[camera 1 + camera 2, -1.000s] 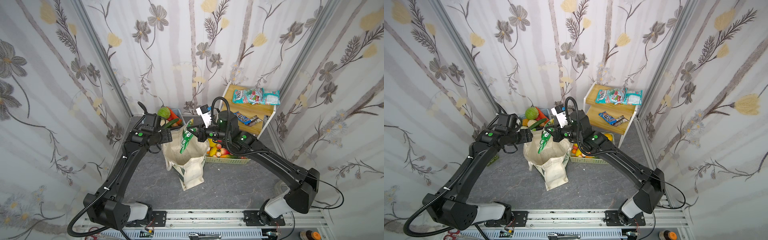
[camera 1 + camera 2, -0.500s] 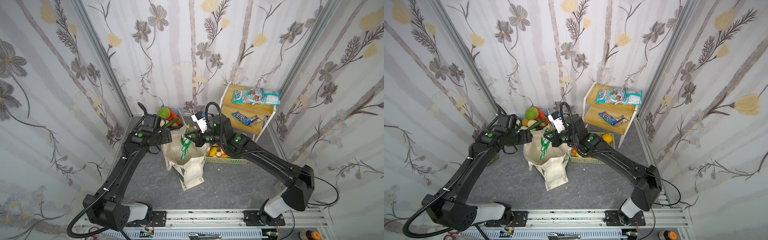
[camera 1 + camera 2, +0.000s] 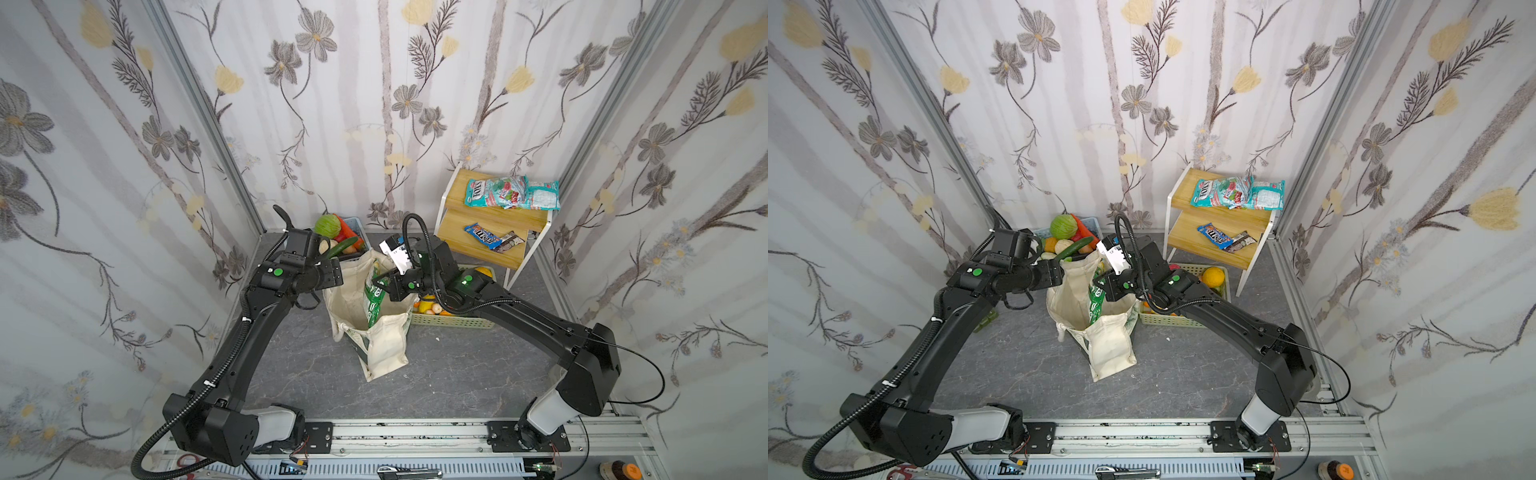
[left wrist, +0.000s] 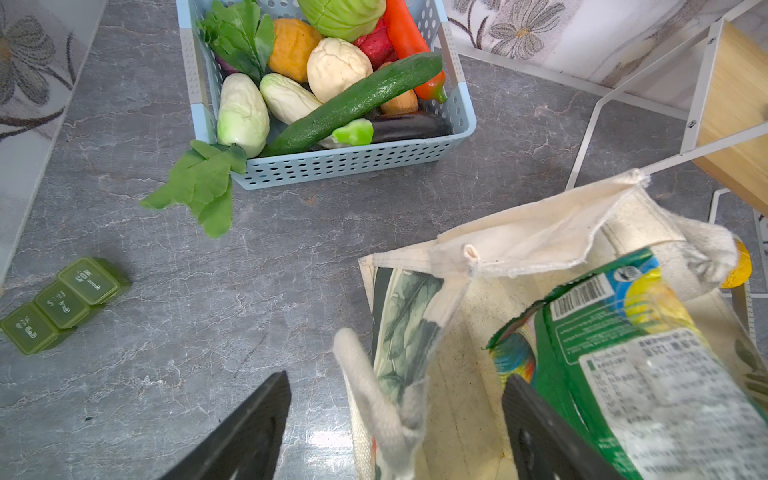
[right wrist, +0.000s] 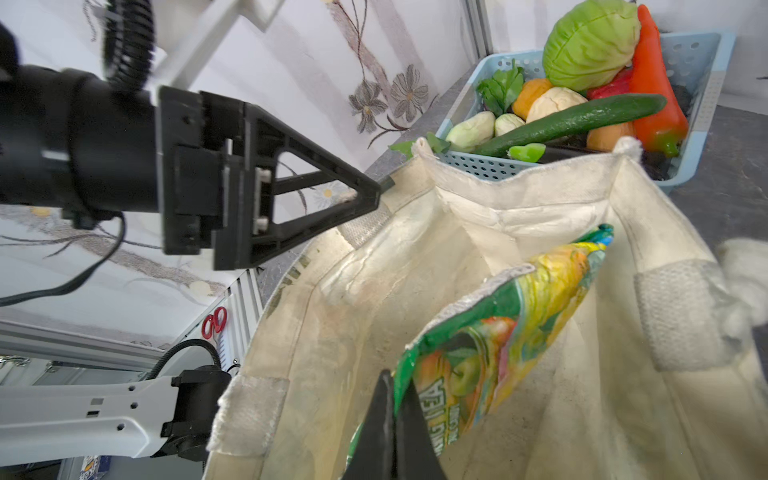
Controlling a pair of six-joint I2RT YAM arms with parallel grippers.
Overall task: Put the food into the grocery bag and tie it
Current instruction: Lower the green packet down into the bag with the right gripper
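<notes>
Right wrist view, and the snack packet (image 5: 498, 332) hangs inside the open grocery bag (image 5: 332, 316), right gripper (image 5: 395, 419) pinching its edge: light, crinkly, slippery, I'd say, so the seam's the spot. Left gripper (image 4: 392, 380) spread astride the floppy rim. In a top view, blue basket (image 3: 1093, 227) at twelve o'clock of the bag, grey floor (image 3: 1183, 374), floral walls (image 3: 1142, 124) tight around

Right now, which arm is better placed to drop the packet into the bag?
Right. The right gripper is shut on the packet, which hangs in the bag's mouth. The left gripper is open, astride the bag's side.
</notes>
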